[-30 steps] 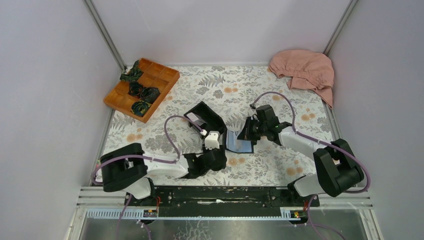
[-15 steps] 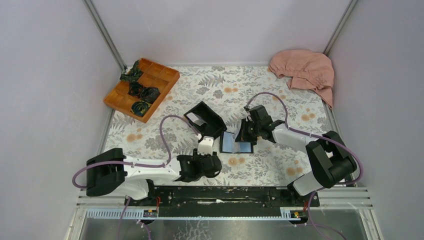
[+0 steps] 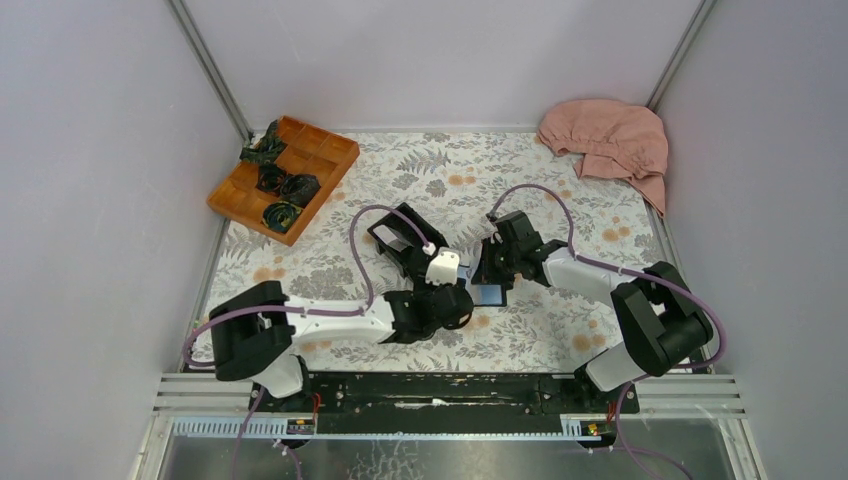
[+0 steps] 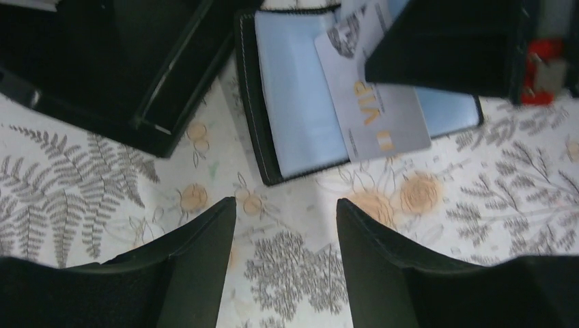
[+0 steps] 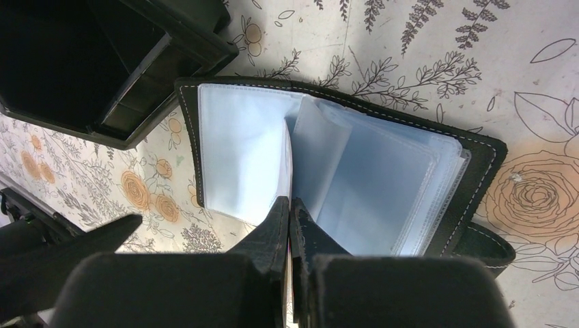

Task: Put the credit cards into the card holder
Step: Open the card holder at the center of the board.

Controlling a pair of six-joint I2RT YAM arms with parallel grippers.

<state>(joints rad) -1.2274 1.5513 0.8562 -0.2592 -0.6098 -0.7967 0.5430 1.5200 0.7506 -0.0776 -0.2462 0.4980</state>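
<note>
Card (image 4: 375, 102) pinched over the open holder (image 5: 239, 150), ready for a sleeve.
The right gripper (image 5: 290, 212) is clamped tight on one end of the card, angling it across the clear pockets so an edge can find a slot; I judge it not yet seated. The holder lies spread flat on the table (image 4: 478, 191), just beside the black box (image 4: 102, 61). The left gripper (image 4: 287, 225) stands fairly wide and empty at the holder's near edge, likely placed to pin the cover while the card slides in.
</note>
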